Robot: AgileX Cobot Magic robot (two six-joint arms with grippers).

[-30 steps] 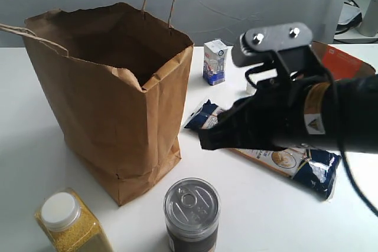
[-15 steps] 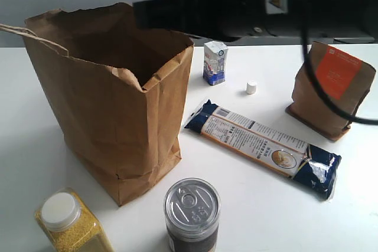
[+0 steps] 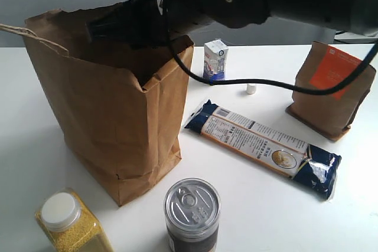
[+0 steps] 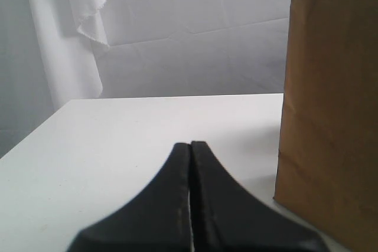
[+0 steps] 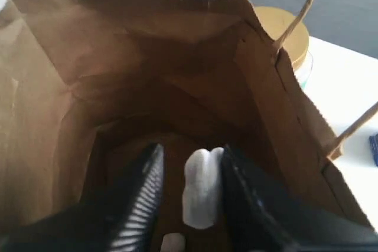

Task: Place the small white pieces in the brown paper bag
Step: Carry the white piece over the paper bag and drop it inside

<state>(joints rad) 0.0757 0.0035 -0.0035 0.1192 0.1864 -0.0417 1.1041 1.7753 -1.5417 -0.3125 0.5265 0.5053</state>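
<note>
The bag [image 3: 118, 110] is matt brown kraft paper, creased and crumpled, with thin twine handles. The white piece [image 5: 201, 188] looks soft and matt. The can [image 3: 191, 208] has a shiny metal lid; the noodle packet [image 3: 263, 146] is glossy plastic film. The table [image 3: 35, 163] is smooth matt white.

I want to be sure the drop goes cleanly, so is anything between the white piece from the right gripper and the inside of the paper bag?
Nothing visible: the right gripper has let go of a white piece over the open mouth of the brown paper bag, with only the bag's interior below it.
</note>
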